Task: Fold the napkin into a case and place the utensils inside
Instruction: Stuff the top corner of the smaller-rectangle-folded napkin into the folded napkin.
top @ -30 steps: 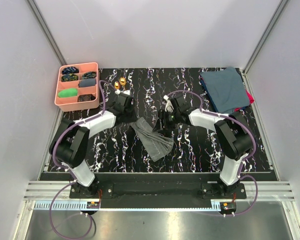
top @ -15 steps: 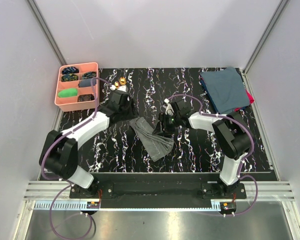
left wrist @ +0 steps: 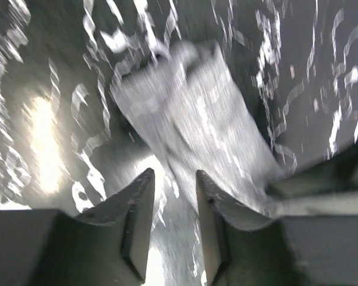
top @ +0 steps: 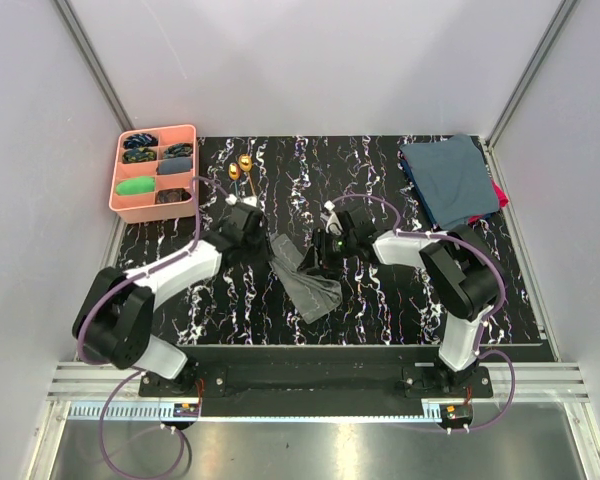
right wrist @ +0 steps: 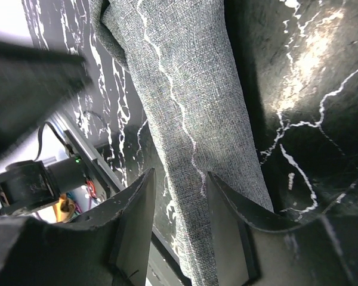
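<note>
Napkin (top: 305, 275) lies on the desk (top: 380, 300) near its middle, folded to a narrow grey strip. It runs on a slant from far-left to near-right, and the near end is somewhat rumpled. A pale stitched line runs down its length in the right wrist view (right wrist: 185, 89).

Left gripper (top: 263, 232) sits just left of the strip's far end. Its wrist view is blurred, but the 2 fingers (left wrist: 137, 220) stand apart with bare desk showing in the gap, so the gripper is released and grasps nothing. The napkin (left wrist: 191, 119) is ahead of the tips.

Right gripper (top: 313, 258) is on the strip's right edge, about mid-length. In its own view the gripper (right wrist: 179, 176) has 1 finger on each side of the cloth, with a dark gap beside the left finger. I cannot tell whether it pinches the napkin or only straddles it.

Utensils (top: 240, 165): 2 small gold pieces side by side at the far edge of the desk, left of centre, well apart from the napkin and outside it.

Tray (top: 130, 211), pink, is at the far-left corner, with small items in its compartments, 1 of them green.

Cloths (top: 445, 180), blue-teal, are stacked at the far-right corner, with a red edge showing beneath.
</note>
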### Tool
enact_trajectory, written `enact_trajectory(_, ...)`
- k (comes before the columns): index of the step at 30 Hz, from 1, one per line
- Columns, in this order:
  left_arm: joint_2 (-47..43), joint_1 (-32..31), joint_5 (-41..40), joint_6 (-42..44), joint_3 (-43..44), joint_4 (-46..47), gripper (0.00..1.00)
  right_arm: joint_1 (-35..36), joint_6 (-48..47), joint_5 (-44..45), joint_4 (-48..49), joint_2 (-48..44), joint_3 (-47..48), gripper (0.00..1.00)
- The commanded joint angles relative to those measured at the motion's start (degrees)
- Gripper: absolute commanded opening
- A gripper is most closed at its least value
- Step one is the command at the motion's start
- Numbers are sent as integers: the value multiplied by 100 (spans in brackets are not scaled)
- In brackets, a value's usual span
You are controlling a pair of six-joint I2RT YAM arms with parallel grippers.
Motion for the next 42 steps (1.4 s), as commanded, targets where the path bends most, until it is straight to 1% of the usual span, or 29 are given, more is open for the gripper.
enact_trajectory(1, -695, -315, 162, -452, -402, 425, 33, 144, 324, -61, 501, 105, -85, 48)
enact_trajectory(5, -714, -579, 339, -785, -744, 512, 25, 215, 710, -26, 887, 158, -287, 48)
enact_trajectory(6, -697, -614, 453, -856, -832, 695, 20, 215, 737, 9, 958, 115, -314, 48)
enact_trajectory(7, -679, -640, 628, -979, -1016, 819, 18, 223, 763, 36, 967, 88, -331, 48)
enact_trajectory(11, -547, -790, 700, -1120, -1220, 1031, 11, 250, 738, 54, 871, 18, -332, 48)
enact_trajectory(12, -564, -799, 709, -1155, -1281, 1109, 11, 276, 607, 106, 688, -69, -288, 48)
enact_trajectory(13, -591, -825, 718, -1199, -1360, 1136, 10, 311, 188, 359, 460, -140, -227, 49)
enact_trajectory(14, -634, -860, 718, -1217, -1378, 1145, 10, 346, -86, 465, -64, -210, -78, 54)
enact_trajectory(15, -713, -878, 718, -1235, -1404, 1145, 9, 399, -359, 597, -444, -307, 45, 56)
enact_trajectory(16, -749, -895, 735, -1261, -1430, 1145, 9, 495, -840, 920, -848, -342, 177, 58)
enact_trajectory(17, -784, -930, 753, -1279, -1457, 1137, 9, 566, -1062, 1098, -1452, -386, 387, 62)
enact_trajectory(19, -898, -957, 788, -1366, -1527, 1163, 8, 732, -1519, 1623, -1870, -579, 512, 68)
enact_trajectory(20, -925, -974, 788, -1393, -1545, 1180, 8, 759, -1600, 1731, -2141, -667, 573, 69)
enact_trajectory(22, -995, -992, 814, -1472, -1589, 1207, 8, 795, -1829, 1854, -2389, -826, 670, 72)
enact_trajectory(23, -1004, -984, 832, -1490, -1606, 1242, 7, 812, -1907, 1925, -2668, -861, 696, 73)
enact_trajectory(24, -1013, -1001, 867, -1498, -1633, 1260, 7, 838, -2047, 1995, -2776, -940, 732, 77)
enact_trajectory(26, -1013, -1018, 885, -1551, -1642, 1312, 7, 883, -2154, 2119, -3047, -975, 749, 80)
enact_trajectory(30, -943, -1027, 1034, -1648, -1668, 1391, 7, 970, -2330, 2163, -3207, -1090, 609, 83)
enact_trajectory(33, -864, -1054, 1104, -1735, -1668, 1435, 5, 1050, -2313, 2233, -3251, -1169, 521, 83)
enact_trajectory(37, -811, -1098, 1166, -1867, -1747, 1567, 4, 1137, -2251, 2391, -3357, -1335, 416, 80)
enact_trajectory(39, -767, -1141, 1148, -1911, -1782, 1567, 1, 1155, -2207, 2391, -3383, -1380, 363, 76)
enact_trajectory(40, -741, -1150, 1140, -1929, -1782, 1585, 1, 1164, -2198, 2383, -3383, -1397, 345, 72)
enact_trajectory(42, -705, -1203, 1113, -1964, -1826, 1594, 0, 1181, -2172, 2391, -3392, -1424, 293, 66)
